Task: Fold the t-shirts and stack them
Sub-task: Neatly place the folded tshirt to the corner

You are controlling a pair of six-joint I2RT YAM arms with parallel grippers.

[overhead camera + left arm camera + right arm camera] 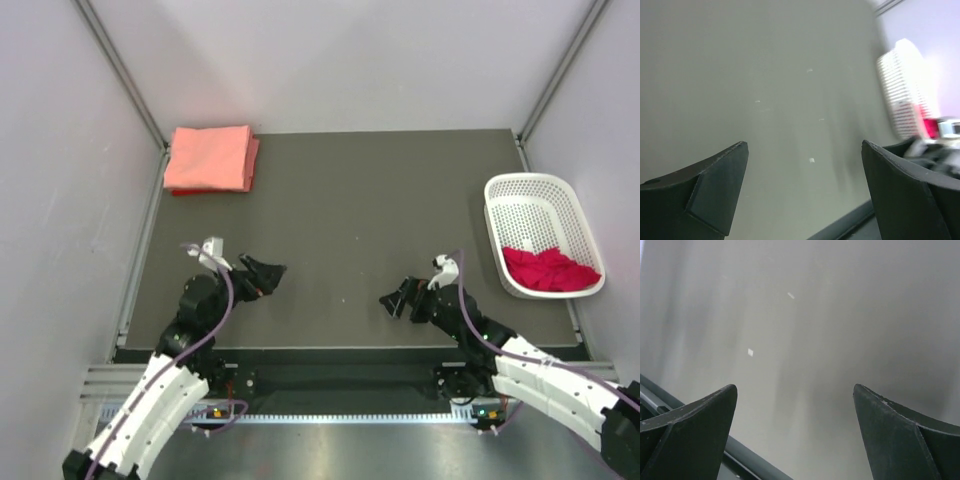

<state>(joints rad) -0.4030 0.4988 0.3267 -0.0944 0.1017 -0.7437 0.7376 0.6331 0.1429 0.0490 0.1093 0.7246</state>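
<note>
Salmon-pink t-shirt point(208, 157) lies folded far left; left gripper point(274, 272) and right gripper point(391, 300) both spread

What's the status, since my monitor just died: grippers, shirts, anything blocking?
Left gripper and right gripper open, empty. Folded stack at far-left corner; magenta-red tee crumpled in basket. Nothing blocking.

The left hand point(804, 145) is spread wide, and only grey worktop point(765, 75) (flecked with a few small white specks) shows between its two dark fingers point(715, 190). Off to the right stands a white perforated basket point(900, 95), badly blurred, with a patch of red cloth point(930, 126) showing low against it. A dark strip point(840, 227) edges the worktop on the near side.
</note>
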